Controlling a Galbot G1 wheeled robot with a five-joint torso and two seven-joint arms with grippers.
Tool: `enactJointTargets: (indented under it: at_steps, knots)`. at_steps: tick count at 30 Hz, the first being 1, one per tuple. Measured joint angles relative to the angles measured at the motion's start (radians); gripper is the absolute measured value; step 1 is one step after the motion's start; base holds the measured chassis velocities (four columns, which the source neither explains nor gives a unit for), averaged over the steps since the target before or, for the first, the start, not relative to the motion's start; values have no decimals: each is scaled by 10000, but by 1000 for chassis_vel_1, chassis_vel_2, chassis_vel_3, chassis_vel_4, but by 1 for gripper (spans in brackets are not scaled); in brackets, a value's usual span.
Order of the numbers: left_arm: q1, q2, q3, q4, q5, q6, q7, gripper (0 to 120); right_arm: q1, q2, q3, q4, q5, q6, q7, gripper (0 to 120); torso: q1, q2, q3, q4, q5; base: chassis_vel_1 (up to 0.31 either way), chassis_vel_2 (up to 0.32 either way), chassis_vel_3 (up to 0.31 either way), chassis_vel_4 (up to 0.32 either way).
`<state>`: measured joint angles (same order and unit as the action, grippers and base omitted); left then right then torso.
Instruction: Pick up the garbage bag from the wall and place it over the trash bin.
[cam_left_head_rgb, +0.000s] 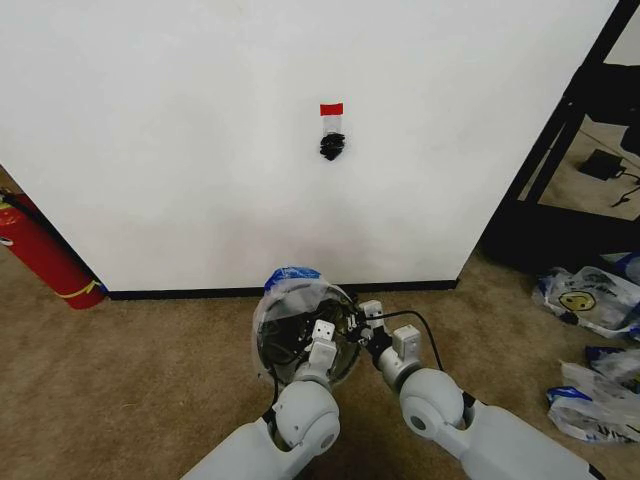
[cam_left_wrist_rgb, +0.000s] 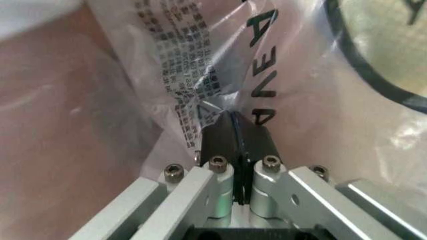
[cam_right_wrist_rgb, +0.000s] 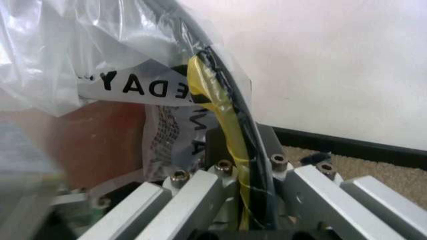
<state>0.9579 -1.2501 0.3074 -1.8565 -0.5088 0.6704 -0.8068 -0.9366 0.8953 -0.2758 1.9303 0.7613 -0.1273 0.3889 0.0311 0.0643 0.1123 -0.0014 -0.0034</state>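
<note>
Low in the centre of the head view, the garbage bag (cam_left_head_rgb: 290, 300) already drapes over the trash bin (cam_left_head_rgb: 345, 365), which stands on the carpet just in front of the wall (cam_left_head_rgb: 200, 150). Above it the black hook (cam_left_head_rgb: 333, 147) and the red tape strip (cam_left_head_rgb: 331, 108) are bare. The left gripper (cam_left_head_rgb: 322, 332) reaches into the bin's mouth, its pads (cam_left_wrist_rgb: 223, 140) pressed together on a fold of the film. Just beside it the right gripper (cam_left_head_rgb: 368, 318) pinches the bag against the bin's black rim (cam_right_wrist_rgb: 233, 100).

The risk, as I judge it, is the thin plastic — pulled apart unevenly it could tear at the pinch or slip off the rim, and a hard tug could tip the light bin.
</note>
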Motion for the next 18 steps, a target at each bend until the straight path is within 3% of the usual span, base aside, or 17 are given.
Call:
enactJointTargets:
  at_steps: [9,18]
  knots:
    - [-405,-51,-39,497,-408,17,-187,0,-311,-86,122,211,-94,81,-186,0,0,0,0,-1,0,0,0,0,0]
    - [-655,362,-494,672,-768,16,-250,0,-649,-370,520,400,-234,83,-290,0,0,0,0,0,-1,0,0,0,0]
